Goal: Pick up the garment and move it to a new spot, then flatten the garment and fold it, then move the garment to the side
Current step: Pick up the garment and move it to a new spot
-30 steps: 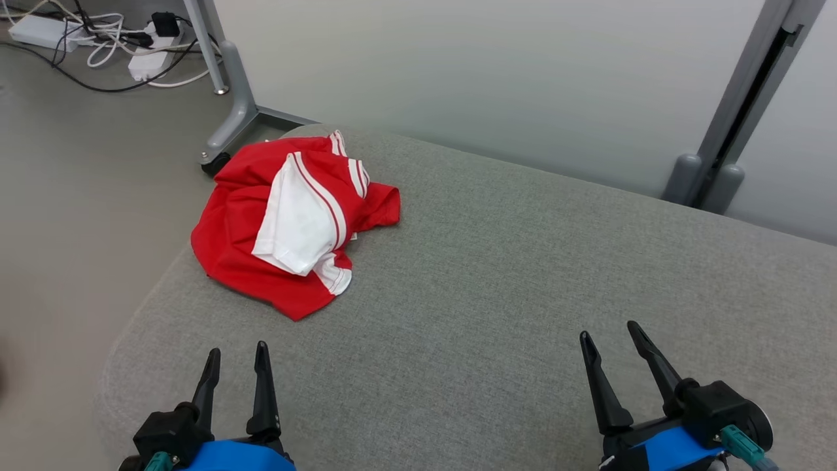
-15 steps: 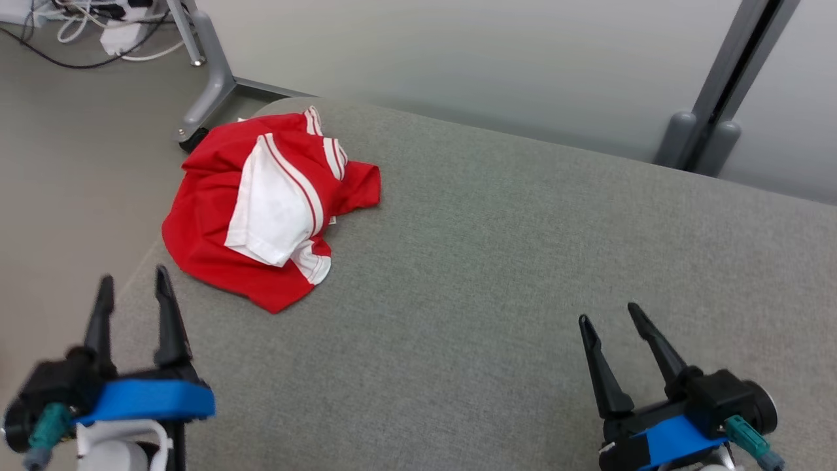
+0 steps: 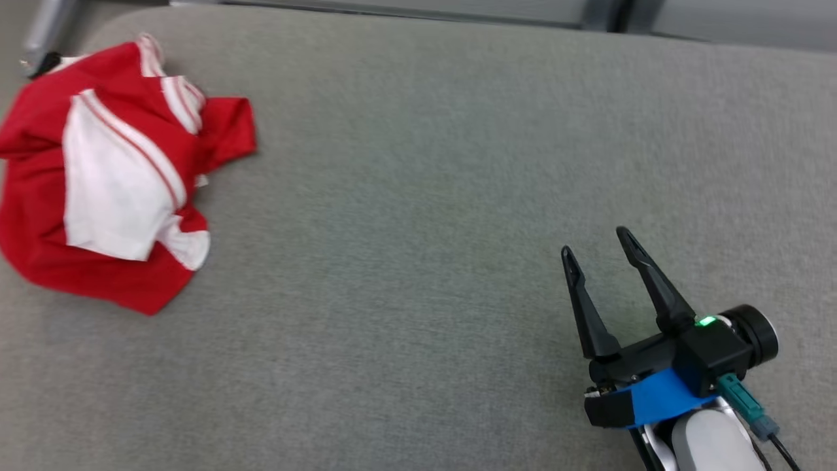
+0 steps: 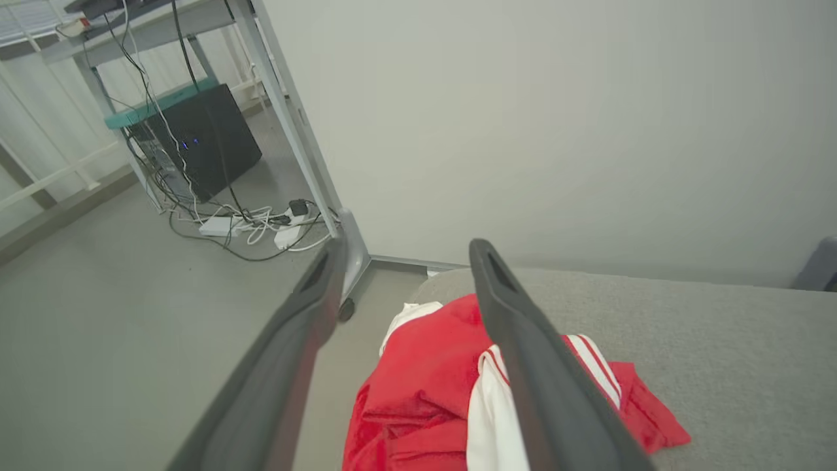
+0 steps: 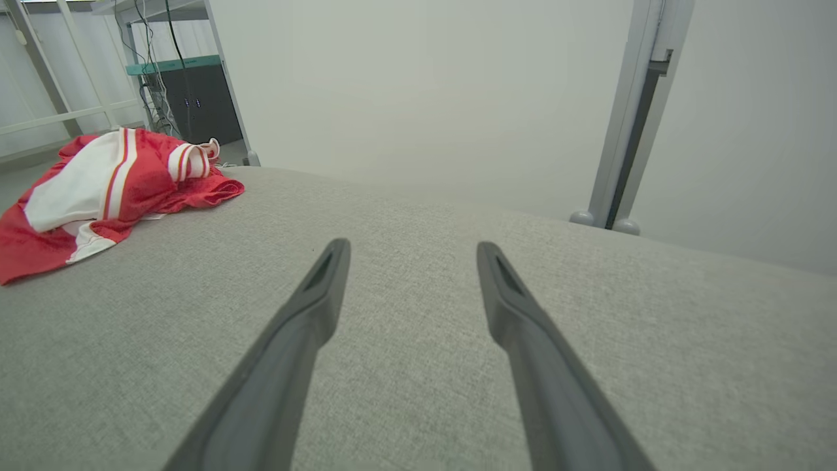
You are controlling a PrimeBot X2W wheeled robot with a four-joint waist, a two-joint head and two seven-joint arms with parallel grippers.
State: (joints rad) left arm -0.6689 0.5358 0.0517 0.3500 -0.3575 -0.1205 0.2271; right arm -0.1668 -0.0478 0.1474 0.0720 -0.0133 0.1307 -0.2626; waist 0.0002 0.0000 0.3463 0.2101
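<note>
Fingers (image 3: 649, 275) stand wide and empty on the right gripper (image 3: 596, 243) and the left gripper (image 4: 405, 261), with the crumpled garment (image 3: 98, 183) untouched well left of the right gripper, so every step remains.

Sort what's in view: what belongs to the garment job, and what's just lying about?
Job:
- garment, crumpled at the left end of the grey surface
- left gripper, open
- right gripper, open

Lying about:
- cables and power strips on the floor
- black box
- desk leg
- post
</note>
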